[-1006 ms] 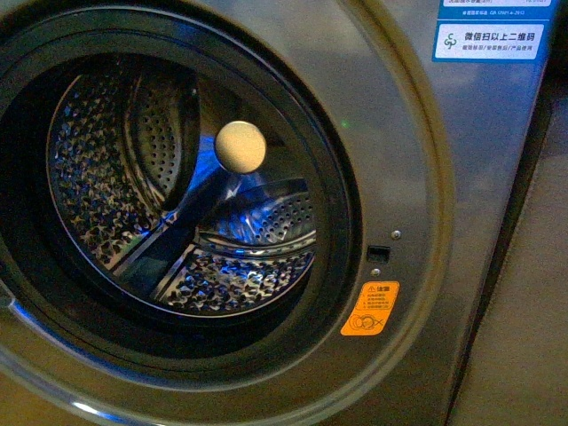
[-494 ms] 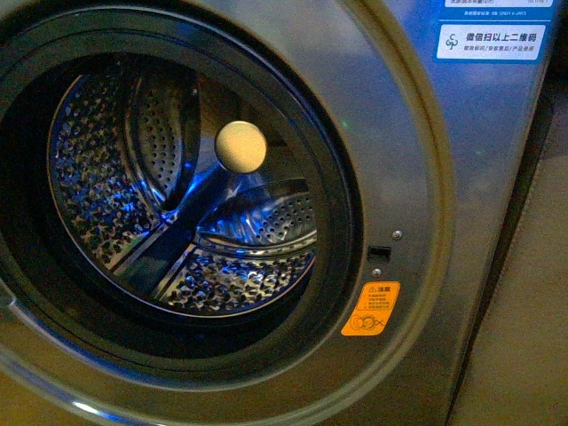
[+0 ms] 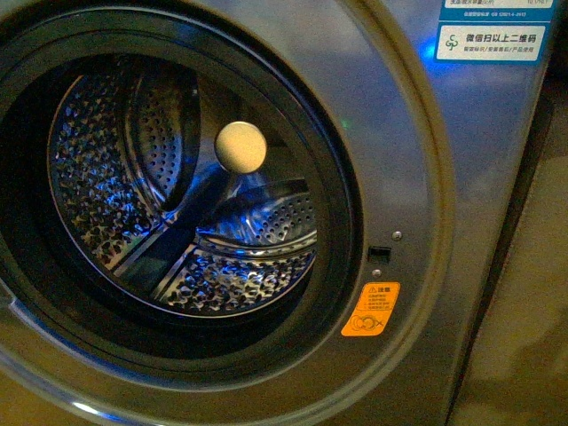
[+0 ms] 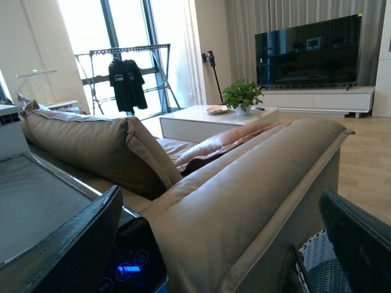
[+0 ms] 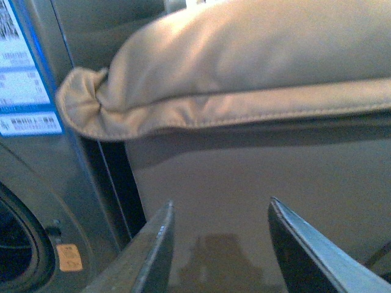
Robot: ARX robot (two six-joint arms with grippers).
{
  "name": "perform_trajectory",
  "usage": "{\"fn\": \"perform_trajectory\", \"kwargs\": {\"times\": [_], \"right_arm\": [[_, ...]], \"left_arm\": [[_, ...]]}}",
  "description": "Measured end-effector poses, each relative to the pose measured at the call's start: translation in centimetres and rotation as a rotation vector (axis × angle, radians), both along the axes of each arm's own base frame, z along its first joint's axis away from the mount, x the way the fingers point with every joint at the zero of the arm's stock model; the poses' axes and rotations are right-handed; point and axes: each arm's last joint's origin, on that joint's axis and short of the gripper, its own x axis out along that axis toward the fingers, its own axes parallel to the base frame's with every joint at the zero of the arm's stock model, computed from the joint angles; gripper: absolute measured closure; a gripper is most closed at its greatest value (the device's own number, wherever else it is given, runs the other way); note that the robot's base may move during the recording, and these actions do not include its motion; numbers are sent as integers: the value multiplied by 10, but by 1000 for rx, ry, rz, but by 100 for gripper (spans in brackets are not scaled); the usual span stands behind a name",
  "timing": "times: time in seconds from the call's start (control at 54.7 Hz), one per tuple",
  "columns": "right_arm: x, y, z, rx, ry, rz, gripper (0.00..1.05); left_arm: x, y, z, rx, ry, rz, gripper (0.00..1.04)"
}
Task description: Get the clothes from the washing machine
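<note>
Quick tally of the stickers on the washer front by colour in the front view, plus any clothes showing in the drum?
Orange warning sticker: 1
Blue-and-white labels at the top right: 2
Clothes visible in the drum: 0
Total: 3

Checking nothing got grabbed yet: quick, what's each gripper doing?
Left gripper: open, holding nothing.
Right gripper: open, holding nothing.

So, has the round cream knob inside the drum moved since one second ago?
No. The cream knob sits at the same spot relative to the orange warning sticker on the washing machine.
</note>
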Motion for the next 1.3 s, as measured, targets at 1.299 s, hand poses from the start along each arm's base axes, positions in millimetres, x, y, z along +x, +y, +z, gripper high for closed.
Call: {"fn": "perform_trajectory", "kwargs": {"times": [1.299], "right_arm": [[-28, 24, -104, -36, 2, 15, 102]], "left_arm": [[2, 11, 8, 23, 65, 241, 7]]}}
